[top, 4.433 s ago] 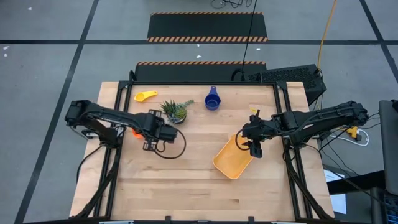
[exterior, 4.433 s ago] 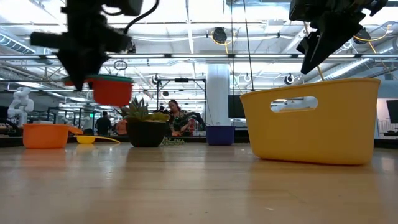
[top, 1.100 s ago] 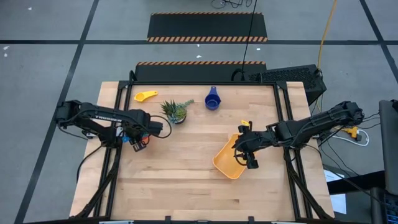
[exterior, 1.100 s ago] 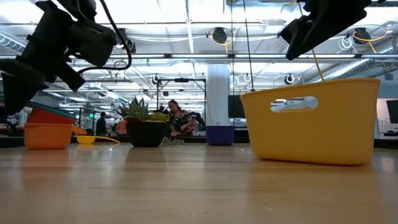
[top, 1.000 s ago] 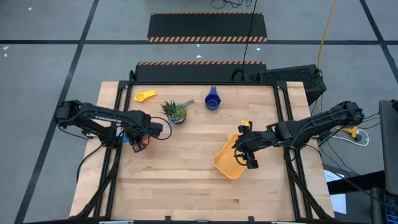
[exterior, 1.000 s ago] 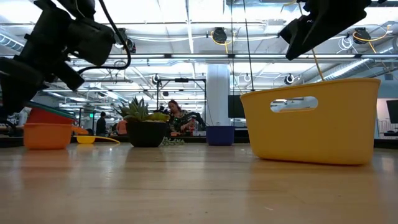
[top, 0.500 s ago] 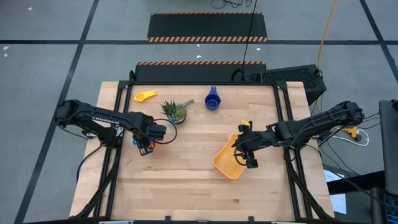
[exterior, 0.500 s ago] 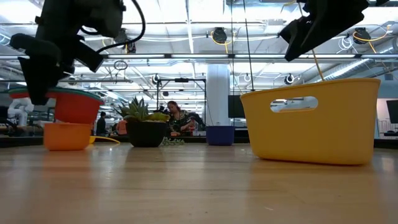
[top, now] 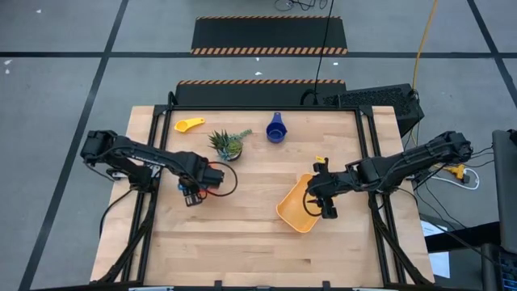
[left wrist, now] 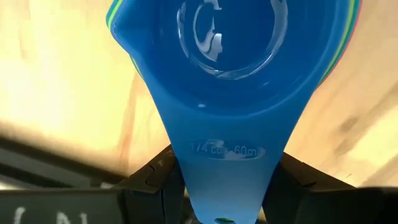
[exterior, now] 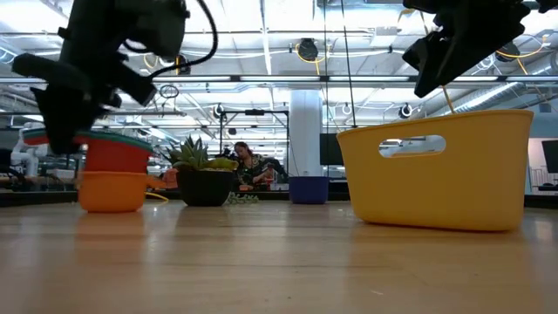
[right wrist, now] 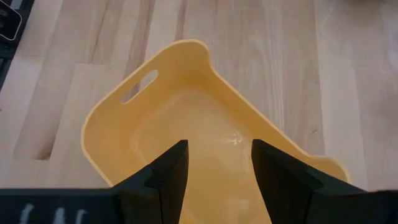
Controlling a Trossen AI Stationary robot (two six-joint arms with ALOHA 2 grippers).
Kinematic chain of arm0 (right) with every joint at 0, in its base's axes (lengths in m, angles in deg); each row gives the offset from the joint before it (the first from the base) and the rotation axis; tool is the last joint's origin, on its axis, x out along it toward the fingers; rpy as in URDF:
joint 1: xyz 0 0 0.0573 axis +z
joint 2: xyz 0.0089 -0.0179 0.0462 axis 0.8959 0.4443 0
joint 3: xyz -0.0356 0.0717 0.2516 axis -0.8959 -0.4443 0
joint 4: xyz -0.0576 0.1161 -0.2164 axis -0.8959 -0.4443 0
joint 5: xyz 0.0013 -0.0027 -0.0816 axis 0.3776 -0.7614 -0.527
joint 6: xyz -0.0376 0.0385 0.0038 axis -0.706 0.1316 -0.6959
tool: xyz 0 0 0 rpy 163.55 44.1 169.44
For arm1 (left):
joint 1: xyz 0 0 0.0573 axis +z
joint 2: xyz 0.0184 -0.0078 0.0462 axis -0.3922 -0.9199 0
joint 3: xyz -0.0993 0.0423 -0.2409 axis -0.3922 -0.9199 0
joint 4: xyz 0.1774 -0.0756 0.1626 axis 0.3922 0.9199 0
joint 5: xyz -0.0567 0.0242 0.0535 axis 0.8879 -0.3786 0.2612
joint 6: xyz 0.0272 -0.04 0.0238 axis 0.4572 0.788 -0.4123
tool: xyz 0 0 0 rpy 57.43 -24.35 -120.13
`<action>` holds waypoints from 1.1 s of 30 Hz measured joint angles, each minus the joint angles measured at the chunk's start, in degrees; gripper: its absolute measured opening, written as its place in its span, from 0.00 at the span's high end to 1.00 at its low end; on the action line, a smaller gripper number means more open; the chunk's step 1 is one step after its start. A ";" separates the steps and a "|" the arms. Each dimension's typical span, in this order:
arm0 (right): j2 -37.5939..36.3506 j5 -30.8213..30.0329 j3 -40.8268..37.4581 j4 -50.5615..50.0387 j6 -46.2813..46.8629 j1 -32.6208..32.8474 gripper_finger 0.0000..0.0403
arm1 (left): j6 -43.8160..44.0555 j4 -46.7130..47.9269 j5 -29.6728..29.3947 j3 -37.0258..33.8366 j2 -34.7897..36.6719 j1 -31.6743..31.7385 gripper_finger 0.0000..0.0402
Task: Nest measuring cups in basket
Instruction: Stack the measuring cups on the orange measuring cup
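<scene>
large robotics lab: ceiling pipes, workstations beyond, hazard-striped mats.

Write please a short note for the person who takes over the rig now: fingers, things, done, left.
Left gripper: fingers shut on the handle of a nested stack with a blue cup on top, left of table centre.
Right gripper: open, empty, over the basket.
Yellow cup and dark blue cup lie at the far edge by the plant.
Done: some cups nested.
Left: add the last two, stack into basket.
</scene>
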 joint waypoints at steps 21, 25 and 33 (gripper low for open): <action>-0.48 -0.01 0.00 -1.85 2.73 2.45 0.58 | 0.06 -12.60 3.03 1.74 -8.00 -2.45 0.61; -1.47 -0.20 0.00 -1.74 2.75 2.62 0.58 | 0.19 -17.29 4.57 2.50 -9.40 -3.52 0.61; -3.08 -0.44 0.00 -1.14 2.73 2.56 0.58 | -0.77 -20.95 2.56 9.20 -9.34 -4.05 0.61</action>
